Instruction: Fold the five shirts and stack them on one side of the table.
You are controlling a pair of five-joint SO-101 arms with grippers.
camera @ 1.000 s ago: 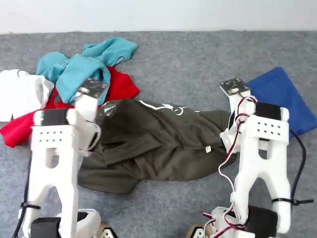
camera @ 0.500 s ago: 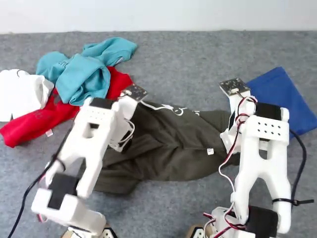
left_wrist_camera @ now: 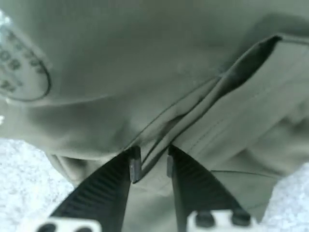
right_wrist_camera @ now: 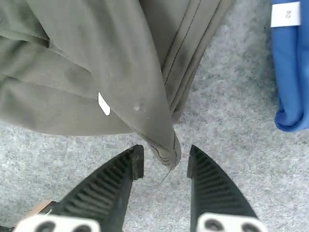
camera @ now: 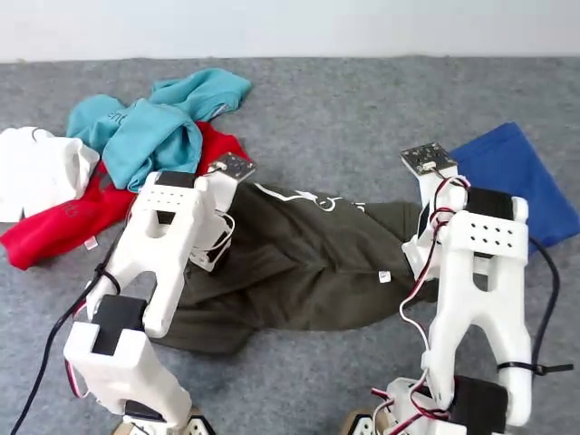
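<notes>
An olive shirt (camera: 308, 263) lies spread and rumpled across the middle of the table. My left arm (camera: 172, 227) stands over its left part. In the left wrist view my left gripper (left_wrist_camera: 149, 166) is part open around a raised fold of the olive shirt (left_wrist_camera: 145, 72). My right arm (camera: 480, 245) stands at the shirt's right end. My right gripper (right_wrist_camera: 164, 164) is open, and a corner of the olive shirt (right_wrist_camera: 96, 63) hangs loose between its fingers. A folded blue shirt (camera: 512, 172) lies at the right, beside that gripper (right_wrist_camera: 292, 72).
At the far left lies a heap: a teal shirt (camera: 149, 127) on top of a red shirt (camera: 50, 231), and a white shirt (camera: 36, 172) at the edge. Bare grey table (camera: 344, 118) stretches behind the olive shirt.
My left arm has swung right and farther onto the olive shirt, and the shirt's left part has bunched up. The right arm has kept still.
</notes>
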